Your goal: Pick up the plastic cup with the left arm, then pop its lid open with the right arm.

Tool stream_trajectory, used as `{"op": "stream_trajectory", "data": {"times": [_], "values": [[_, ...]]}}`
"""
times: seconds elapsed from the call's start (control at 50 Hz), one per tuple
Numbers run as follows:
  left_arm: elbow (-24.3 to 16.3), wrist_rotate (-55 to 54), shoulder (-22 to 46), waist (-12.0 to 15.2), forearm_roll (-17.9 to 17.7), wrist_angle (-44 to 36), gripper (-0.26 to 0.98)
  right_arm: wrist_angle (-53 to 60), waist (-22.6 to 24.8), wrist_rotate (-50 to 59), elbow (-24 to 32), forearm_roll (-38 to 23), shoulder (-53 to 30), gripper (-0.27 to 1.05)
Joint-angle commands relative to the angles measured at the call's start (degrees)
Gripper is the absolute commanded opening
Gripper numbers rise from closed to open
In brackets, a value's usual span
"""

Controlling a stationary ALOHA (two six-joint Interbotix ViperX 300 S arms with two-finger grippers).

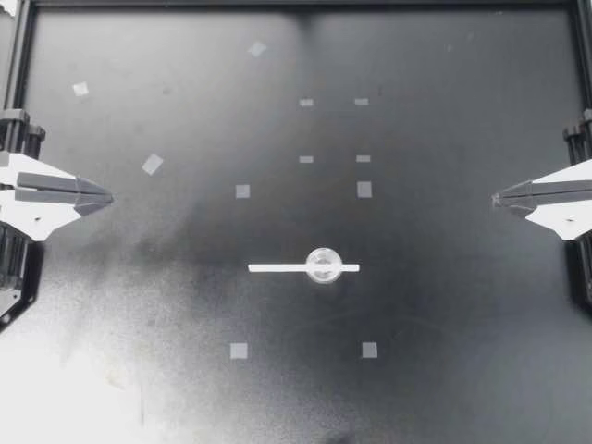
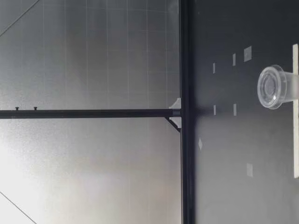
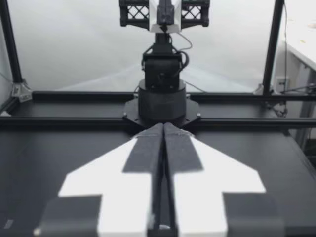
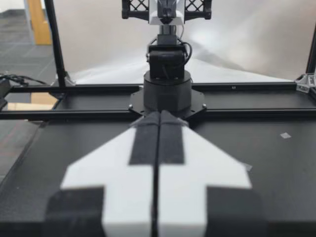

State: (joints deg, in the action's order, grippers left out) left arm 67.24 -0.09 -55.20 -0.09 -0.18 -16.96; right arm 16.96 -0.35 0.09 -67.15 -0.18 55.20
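**Clear cup alone at mid-table, both grippers clenched at the edges**

Nearest the low camera stands the small clear plastic cup [image 2: 275, 87], upright and mouth up. It rests on a long white strip [image 1: 277, 268] that lies flat on the matt black table [image 1: 462, 305], toward the strip's right end. Pale tape squares [image 1: 242, 191] are scattered around it. None of them touches the cup.

Our left gripper [image 1: 109, 197] and our right gripper [image 1: 496, 197] sit at opposite table edges, well apart from the cup. Each has its jaws pressed tight together, grasping nothing.

We judge the cup to be light and thin-walled. A clenched fingertip meeting its side would push it rather than grip it, so it could tip over or skid off the strip. It is also see-through, and the glare on the table could make its rim hard to place.

Counted: one cup, one strip, eleven tape squares in the top view, two grippers.
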Motion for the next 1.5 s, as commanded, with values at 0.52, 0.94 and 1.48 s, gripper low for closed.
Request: {"op": "stream_trajectory", "data": {"times": [0.52, 0.94, 1.48], "values": [[-3.6, 1.8, 6.0, 0.0, -1.0, 2.4, -0.1, -18.9, -0.4, 1.5, 8.3, 0.2, -4.0, -0.12], [-2.6, 0.4, 24.9, 0.1, -1.4, -10.5, -0.06, -18.8, -0.4, 8.5, 10.8, 0.4, -20.4, -0.12], [-6.1, -1.9, 46.0, 0.1, -2.0, -20.7, 0.42, -12.9, -0.3, 10.6, 11.9, 0.4, -35.1, -0.12]]}}
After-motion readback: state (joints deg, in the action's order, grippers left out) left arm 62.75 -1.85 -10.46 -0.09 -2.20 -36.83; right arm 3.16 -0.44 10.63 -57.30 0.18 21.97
